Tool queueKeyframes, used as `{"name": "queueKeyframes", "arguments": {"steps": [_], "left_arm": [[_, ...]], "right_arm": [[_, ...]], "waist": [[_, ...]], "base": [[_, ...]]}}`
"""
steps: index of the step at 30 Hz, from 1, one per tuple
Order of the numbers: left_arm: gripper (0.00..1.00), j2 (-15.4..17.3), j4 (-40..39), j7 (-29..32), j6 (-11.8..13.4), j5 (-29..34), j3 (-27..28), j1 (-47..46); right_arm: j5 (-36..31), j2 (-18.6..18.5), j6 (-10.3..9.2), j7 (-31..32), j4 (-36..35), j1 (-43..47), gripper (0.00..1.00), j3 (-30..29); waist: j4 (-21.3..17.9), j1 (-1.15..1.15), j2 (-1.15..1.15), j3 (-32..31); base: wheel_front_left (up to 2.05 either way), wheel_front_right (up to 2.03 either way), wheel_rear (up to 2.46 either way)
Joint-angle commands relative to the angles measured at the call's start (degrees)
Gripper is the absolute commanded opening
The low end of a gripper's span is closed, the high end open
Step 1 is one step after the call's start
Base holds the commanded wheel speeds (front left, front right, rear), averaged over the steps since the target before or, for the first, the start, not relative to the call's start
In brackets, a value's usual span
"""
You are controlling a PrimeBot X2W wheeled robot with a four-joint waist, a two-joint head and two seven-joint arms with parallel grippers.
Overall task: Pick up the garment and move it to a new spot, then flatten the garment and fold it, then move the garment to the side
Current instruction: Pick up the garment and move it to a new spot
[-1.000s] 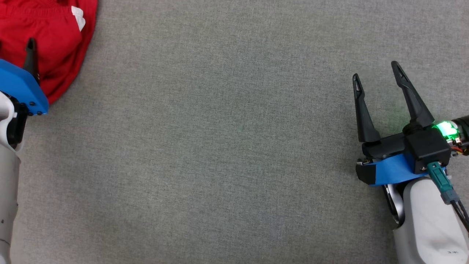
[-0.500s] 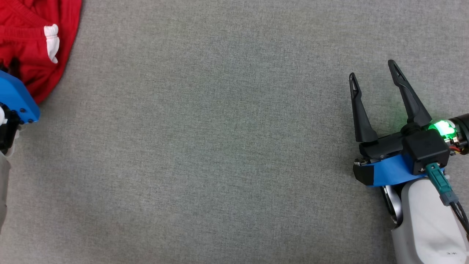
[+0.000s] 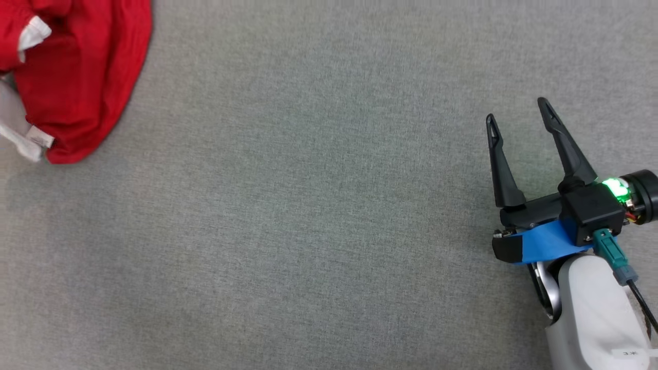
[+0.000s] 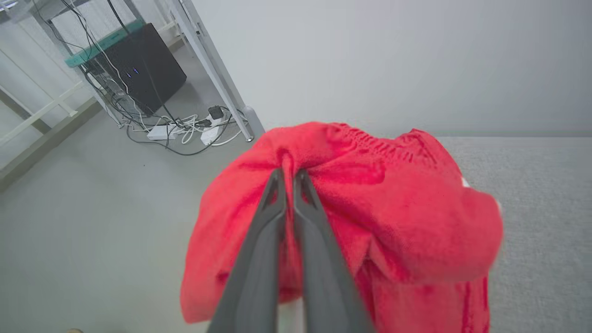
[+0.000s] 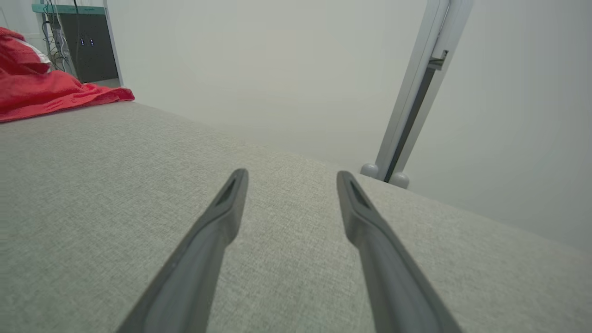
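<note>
1. head view: the red garment (image 3: 82,77) is bunched in the upper left corner of the grey desk (image 3: 308,205). a white label (image 3: 33,33) shows near its top left, and a pale white piece (image 3: 23,136) lies against its lower left edge; what that piece is, i cannot tell.
2. the right hand (image 3: 516,109) is at the lower right, well apart from the garment. its two dark fingers are spread apart with nothing between them, pointing up the view and leaning a little left. a green light (image 3: 614,187) glows by its wrist, above a blue bracket (image 3: 545,241).
3. left wrist view: the left hand (image 4: 289,173) has its fingers pressed together, clamped on a raised fold of the garment (image 4: 416,231). the red cloth bulges around the fingers and to their right, and droops below them. a gathered band (image 4: 370,138) runs along its top.
4. behind the cloth the desk runs off to the right. to the left lies a grey floor (image 4: 92,208) with a black box (image 4: 138,64), a tangle of cables (image 4: 185,132) and a metal frame leg (image 4: 217,78).
5. right wrist view: the right hand (image 5: 291,175) hangs low over bare desk, fingers apart. the garment (image 5: 41,92) lies at the far left, by the desk's edge, and a pale post (image 5: 411,101) stands beyond the far edge.
</note>
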Motion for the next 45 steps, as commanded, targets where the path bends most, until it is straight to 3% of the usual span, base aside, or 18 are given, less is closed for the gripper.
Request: {"name": "queueKeyframes", "arguments": {"steps": [1, 10, 19, 24, 31, 37, 45], "left_arm": [[0.0, 1.0, -0.9, -1.0, 0.0, 0.5, -0.9, -1.7], [0.0, 2.9, -9.7, -1.2, 0.0, 3.0, -8.1, -4.8], [0.0, 2.0, -28.2, 4.7, 0.0, 0.8, -14.5, -3.4], [0.0, 0.7, -40.2, 8.2, 0.3, -0.2, -16.4, -2.7], [0.0, -4.5, -52.6, 11.5, 3.0, -4.3, -17.3, 0.3], [0.0, -8.9, -51.7, 6.6, 7.2, -6.3, -19.2, 11.3], [0.0, -13.0, -35.9, -2.1, 10.0, -6.6, -22.1, 24.3]], "right_arm": [[0.7, -0.2, 0.0, -0.3, 0.6, 0.7, 1.0, 0.1], [5.5, -0.2, 0.0, -0.4, 2.6, 3.3, 1.0, 0.2], [8.7, -0.2, 0.0, -0.4, 3.8, 7.8, 1.0, -1.4], [9.9, -0.2, 0.0, -0.3, 4.2, 9.7, 1.0, -3.1], [10.7, -0.1, 0.0, -0.3, 3.6, 10.7, 1.0, -6.4], [11.7, -0.1, 0.0, -0.3, 3.1, 10.5, 1.0, -7.6], [12.4, -0.2, 0.0, -0.4, 3.4, 9.4, 1.0, -6.0]], "waist": [[-0.6, 0.0, 0.0, -1.8], [-3.5, 0.0, 0.0, -10.8], [-9.0, 0.0, 0.0, -18.5], [-12.5, 0.0, 0.0, -20.5], [-16.2, 0.0, 0.0, -20.3], [-17.6, 0.0, 0.0, -18.5], [-18.4, 0.0, 0.0, -16.4]], "base": [[0.0, 0.0, 0.0], [0.0, 0.0, 0.0], [0.0, 0.0, 0.0], [0.0, 0.0, 0.0], [0.0, 0.0, 0.0], [0.0, 0.0, 0.0], [0.0, 0.0, 0.0]]}}
